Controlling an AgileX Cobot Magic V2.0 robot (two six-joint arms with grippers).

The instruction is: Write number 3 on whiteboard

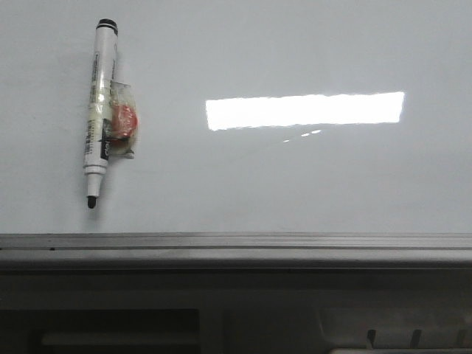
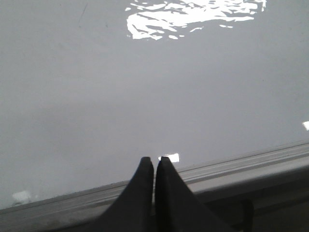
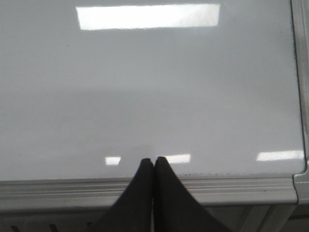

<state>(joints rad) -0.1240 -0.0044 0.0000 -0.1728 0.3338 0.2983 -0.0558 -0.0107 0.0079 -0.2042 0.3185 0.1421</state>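
The whiteboard (image 1: pixel 295 177) is glossy pale grey-white and fills most of the front view, with a grey metal ledge (image 1: pixel 236 243) along its lower edge. No number 3 or any marker stroke shows on it. A white marker (image 1: pixel 99 110) with a black cap and black tip lies on the board at the left, tip pointing toward the ledge, with a red and clear taped piece (image 1: pixel 123 122) on its side. My left gripper (image 2: pixel 154 160) is shut and empty over the ledge. My right gripper (image 3: pixel 154 161) is shut and empty over the ledge. Neither gripper shows in the front view.
A bright rectangular light reflection (image 1: pixel 304 110) lies on the board right of the marker. The board's right frame edge and corner (image 3: pixel 300 179) show in the right wrist view. Dark robot base parts (image 1: pixel 221 317) sit below the ledge.
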